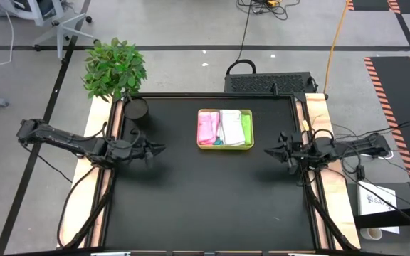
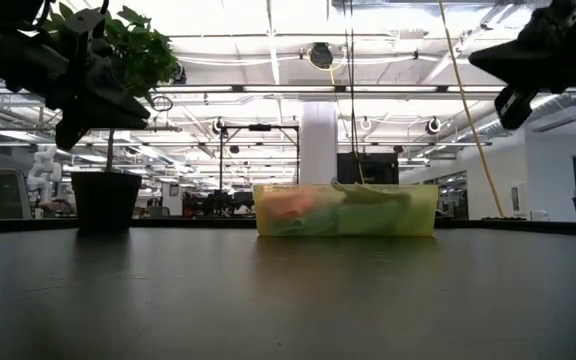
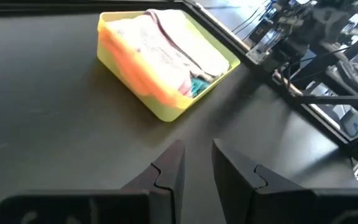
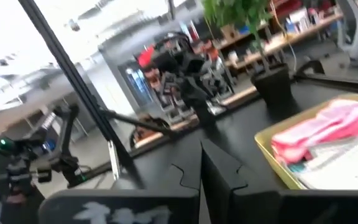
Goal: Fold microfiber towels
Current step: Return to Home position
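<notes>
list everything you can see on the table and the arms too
table: one, black top, between the two arms
tray: one, yellow-green, back centre of the table
pink towel: one, pink, folded in the tray, on the left arm's side
white towel: one, white, folded in the middle of the tray
lime green towel: one, lime green, in the tray, on the right arm's side
teal towel: one, teal, in the tray, only an edge showing beside the pink one
potted plant: one, green leaves in a dark pot, back left corner
left gripper: one, dark, raised over the table's left side, empty, fingers slightly apart
right gripper: one, dark, raised over the right side, empty, fingers together
</notes>
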Motion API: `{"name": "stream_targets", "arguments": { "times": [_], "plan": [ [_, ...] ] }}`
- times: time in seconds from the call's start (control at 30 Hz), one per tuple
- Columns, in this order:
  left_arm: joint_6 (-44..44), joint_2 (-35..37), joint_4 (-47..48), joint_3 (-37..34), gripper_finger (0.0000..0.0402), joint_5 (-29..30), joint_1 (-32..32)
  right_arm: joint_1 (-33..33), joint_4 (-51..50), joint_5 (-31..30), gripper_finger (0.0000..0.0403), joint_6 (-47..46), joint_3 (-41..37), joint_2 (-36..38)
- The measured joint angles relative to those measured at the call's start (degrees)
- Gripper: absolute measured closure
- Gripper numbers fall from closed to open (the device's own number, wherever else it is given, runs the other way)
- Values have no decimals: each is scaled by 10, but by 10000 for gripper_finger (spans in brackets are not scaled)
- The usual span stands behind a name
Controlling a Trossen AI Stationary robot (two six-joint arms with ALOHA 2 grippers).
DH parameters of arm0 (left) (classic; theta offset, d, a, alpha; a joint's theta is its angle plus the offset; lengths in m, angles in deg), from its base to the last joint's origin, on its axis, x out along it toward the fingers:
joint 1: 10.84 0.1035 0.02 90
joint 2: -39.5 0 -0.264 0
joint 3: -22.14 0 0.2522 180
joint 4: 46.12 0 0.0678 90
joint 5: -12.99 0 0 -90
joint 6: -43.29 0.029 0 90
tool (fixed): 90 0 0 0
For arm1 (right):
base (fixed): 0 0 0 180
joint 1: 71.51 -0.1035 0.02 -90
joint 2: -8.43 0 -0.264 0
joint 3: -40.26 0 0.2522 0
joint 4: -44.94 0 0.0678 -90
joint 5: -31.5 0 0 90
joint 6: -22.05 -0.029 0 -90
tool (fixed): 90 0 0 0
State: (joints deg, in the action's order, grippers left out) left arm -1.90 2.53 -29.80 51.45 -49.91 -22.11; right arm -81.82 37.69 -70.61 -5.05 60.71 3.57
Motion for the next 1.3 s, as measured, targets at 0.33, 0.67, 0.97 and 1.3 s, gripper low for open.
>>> {"name": "stream_targets", "arguments": {
  "times": [0.33, 0.67, 0.97, 1.3],
  "plan": [
    [0, 0, 18, 0, 321, -1, 0, 40, 29, -11, 403, 67, -56, 11],
    [1, 0, 37, 0, 321, -23, 0, 55, 22, -14, 403, 181, -57, 4],
    [4, 0, 37, 0, 321, -26, 0, 55, 14, -14, 403, 152, -57, 4],
    [165, 0, 25, 0, 321, -17, -2, 55, 19, -13, 403, 173, -58, 4]
  ]
}}
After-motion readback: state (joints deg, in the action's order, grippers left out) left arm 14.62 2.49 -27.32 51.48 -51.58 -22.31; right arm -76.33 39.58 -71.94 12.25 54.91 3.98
